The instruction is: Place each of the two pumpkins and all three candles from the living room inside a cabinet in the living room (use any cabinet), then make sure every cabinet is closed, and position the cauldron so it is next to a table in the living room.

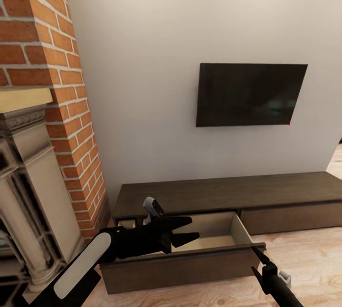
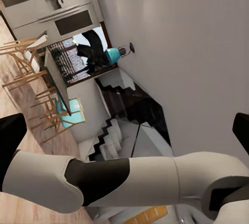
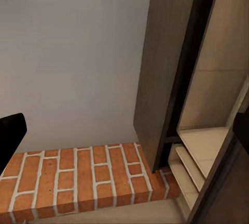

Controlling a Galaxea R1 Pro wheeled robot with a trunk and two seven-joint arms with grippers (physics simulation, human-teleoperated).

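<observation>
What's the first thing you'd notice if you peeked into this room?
A big black TV hangs on the pale wall. Under it the long dark cabinet has one drawer pulled wide open, with the left gripper hovering over it. A red brick chimney rises at the left.

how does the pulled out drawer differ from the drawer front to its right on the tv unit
The open drawer stands pulled out, showing its pale wood inside, with nothing visible in it; the right drawer front sits flush and shut, showing only dark wood. Both share the cabinet and have flat, handleless dark-brown fronts.
</observation>
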